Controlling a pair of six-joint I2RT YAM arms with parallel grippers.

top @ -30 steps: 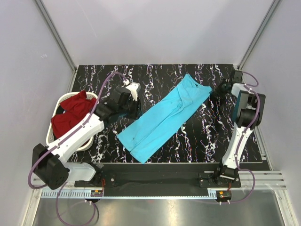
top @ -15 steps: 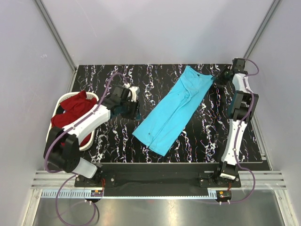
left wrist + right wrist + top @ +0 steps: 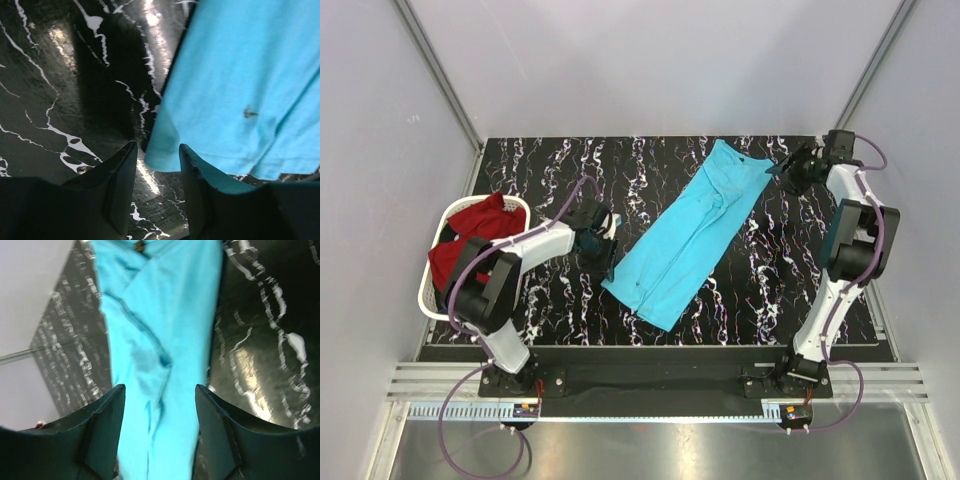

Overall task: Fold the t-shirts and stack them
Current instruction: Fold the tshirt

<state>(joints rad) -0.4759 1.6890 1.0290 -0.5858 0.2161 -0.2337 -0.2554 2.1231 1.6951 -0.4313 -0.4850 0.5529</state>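
The shirt (image 3: 690,235) is laid flat for folding, its hem corner just ahead of the left gripper (image 3: 156,167), its collar end beyond the right gripper (image 3: 160,410); both are unclenched, fingers parted

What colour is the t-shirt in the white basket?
The t-shirt is dark red; the top external view shows it best.

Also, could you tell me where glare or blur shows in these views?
Left wrist: white glare streaks on the glossy table. Right wrist: a glare patch beside the turquoise t-shirt, the marbling at the picture's left smeared. Top external: evenly lit, sharp.
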